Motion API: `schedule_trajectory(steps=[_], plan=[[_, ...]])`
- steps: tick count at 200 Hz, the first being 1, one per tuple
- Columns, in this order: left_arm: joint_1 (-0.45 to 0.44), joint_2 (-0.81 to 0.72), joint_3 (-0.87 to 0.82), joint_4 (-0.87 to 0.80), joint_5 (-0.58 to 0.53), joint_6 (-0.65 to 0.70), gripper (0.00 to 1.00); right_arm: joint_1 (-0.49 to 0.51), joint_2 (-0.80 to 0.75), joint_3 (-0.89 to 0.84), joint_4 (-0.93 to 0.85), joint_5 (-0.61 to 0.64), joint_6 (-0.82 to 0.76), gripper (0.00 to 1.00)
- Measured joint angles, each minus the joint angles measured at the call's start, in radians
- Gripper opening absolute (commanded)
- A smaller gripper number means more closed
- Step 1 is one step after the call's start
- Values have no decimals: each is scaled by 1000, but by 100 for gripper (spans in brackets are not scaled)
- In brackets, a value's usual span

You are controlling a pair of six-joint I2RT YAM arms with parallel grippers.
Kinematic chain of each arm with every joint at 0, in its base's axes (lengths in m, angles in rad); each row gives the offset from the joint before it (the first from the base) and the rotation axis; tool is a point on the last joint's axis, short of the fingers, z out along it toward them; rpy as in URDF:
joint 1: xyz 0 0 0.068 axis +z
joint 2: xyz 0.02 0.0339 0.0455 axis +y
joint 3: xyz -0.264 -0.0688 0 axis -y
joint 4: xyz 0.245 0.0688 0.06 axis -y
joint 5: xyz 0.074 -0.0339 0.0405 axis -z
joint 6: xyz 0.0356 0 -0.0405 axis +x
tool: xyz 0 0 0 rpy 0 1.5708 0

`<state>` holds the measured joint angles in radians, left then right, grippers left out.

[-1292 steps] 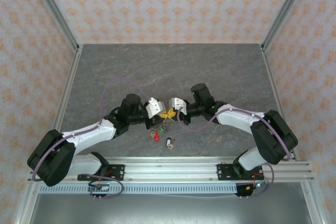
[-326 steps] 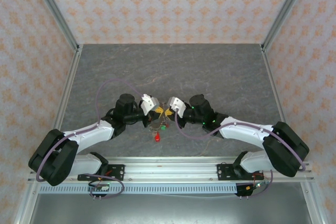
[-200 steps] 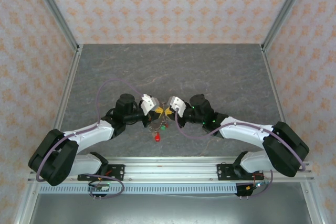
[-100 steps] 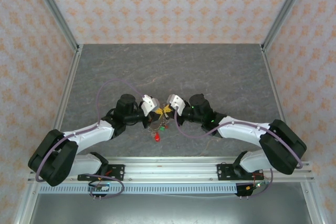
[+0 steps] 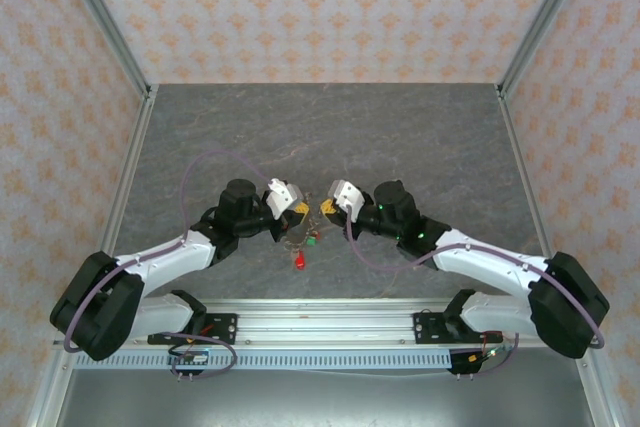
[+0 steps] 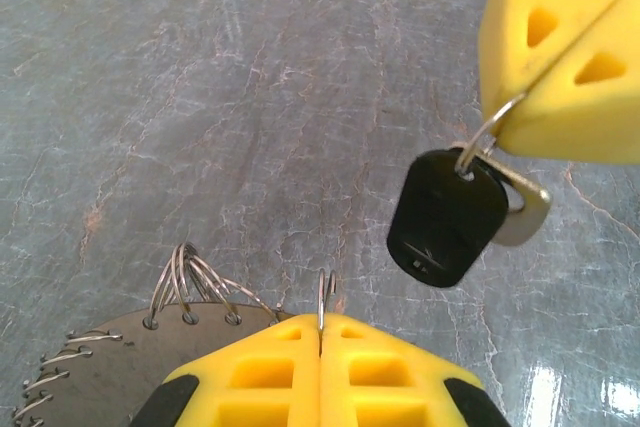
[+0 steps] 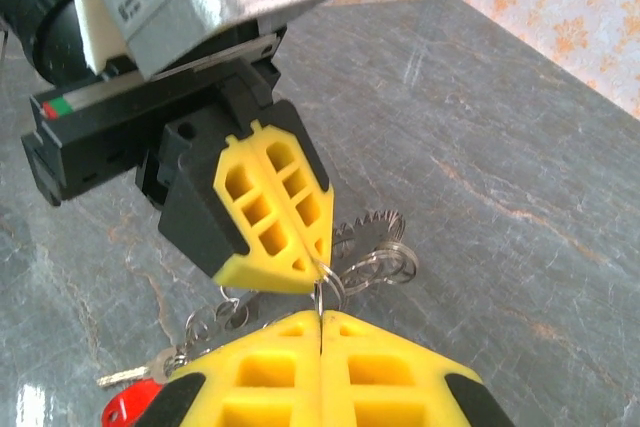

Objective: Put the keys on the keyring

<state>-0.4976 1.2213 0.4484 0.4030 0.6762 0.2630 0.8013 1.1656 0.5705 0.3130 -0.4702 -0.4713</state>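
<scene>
Keyring (image 6: 120,367) pinched in closed left hand (image 6: 322,319); closed right hand (image 6: 508,115) grips loop of black key (image 6: 445,217).

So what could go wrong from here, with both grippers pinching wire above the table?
1. The right gripper pinches the black key by its small loop at the very tips; a slip might drop it onto the table.
2. The left gripper holds the keyring by thin wire alone; it could twist or slip free, red-tagged key included.
</scene>
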Motion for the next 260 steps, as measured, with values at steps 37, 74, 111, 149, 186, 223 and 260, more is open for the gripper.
schedule_trajectory(steps=[37,74,111,149,186,223,260], plan=[[0,-6,0,-3,3,0,0,0,15,-2,-18,-4,-2,0],[0,-9,0,-4,13,1,0,0,91,6,-2,-30,-1,0],[0,-9,0,-8,23,1,0,0,132,29,28,-56,3,0],[0,-11,0,-17,23,1,0,0,133,34,50,-57,3,0],[0,-11,0,-19,24,1,0,0,136,34,57,-57,5,0],[0,-11,0,-20,31,1,0,0,148,34,72,-56,11,0],[0,-14,0,-23,45,1,0,0,164,46,75,-54,14,0]])
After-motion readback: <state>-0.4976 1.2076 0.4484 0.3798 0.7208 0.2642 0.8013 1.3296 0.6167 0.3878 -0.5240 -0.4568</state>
